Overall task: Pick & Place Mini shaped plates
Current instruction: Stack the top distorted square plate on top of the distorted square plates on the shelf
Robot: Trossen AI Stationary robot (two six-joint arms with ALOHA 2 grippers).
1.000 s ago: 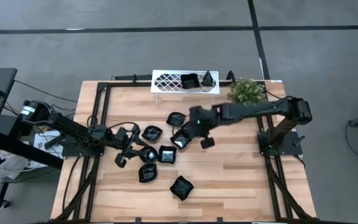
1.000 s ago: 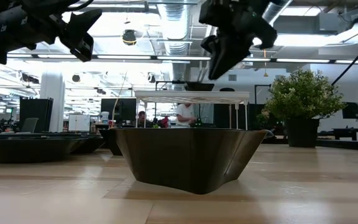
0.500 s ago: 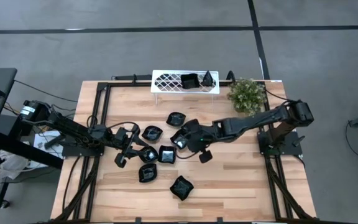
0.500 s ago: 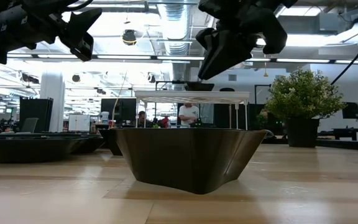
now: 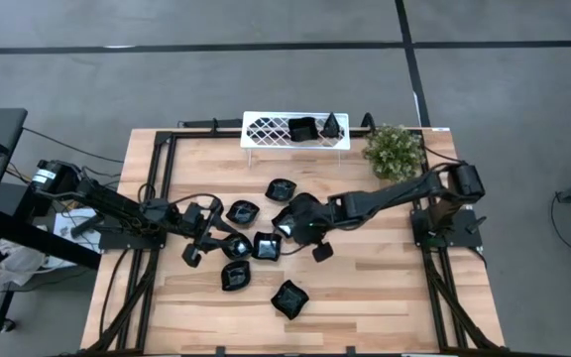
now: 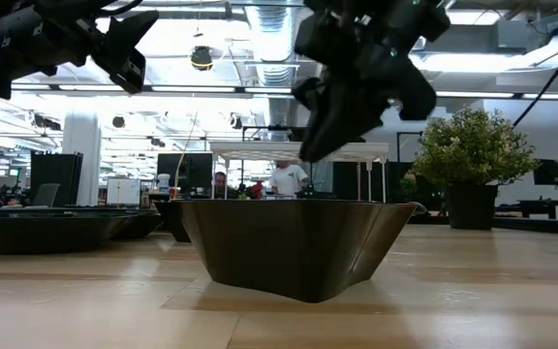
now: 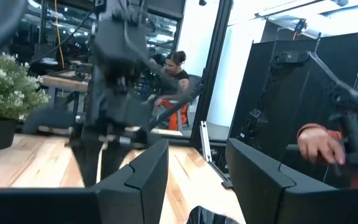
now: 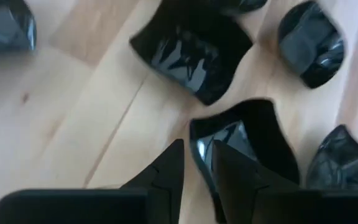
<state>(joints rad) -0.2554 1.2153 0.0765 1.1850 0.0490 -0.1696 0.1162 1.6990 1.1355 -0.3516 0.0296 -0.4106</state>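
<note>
High view: white lattice tray [image 5: 266,130] at the table's far edge holds two black dishes at its right end, one squarish [image 5: 302,129], one pointed [image 5: 334,125]. Remaining mini shaped plates [image 5: 267,245] lie scattered mid-table, hollows up; no clear long axis on most. Right gripper [image 8: 196,163] sits low over the cluster, fingers narrowly parted, still clear of the plates. Left gripper [image 7: 196,175] hangs part open, empty, over the cluster's left side. Low view: nearest dish [image 6: 294,242] blocks most others. Green plant [image 5: 395,149] beside the tray.
</note>
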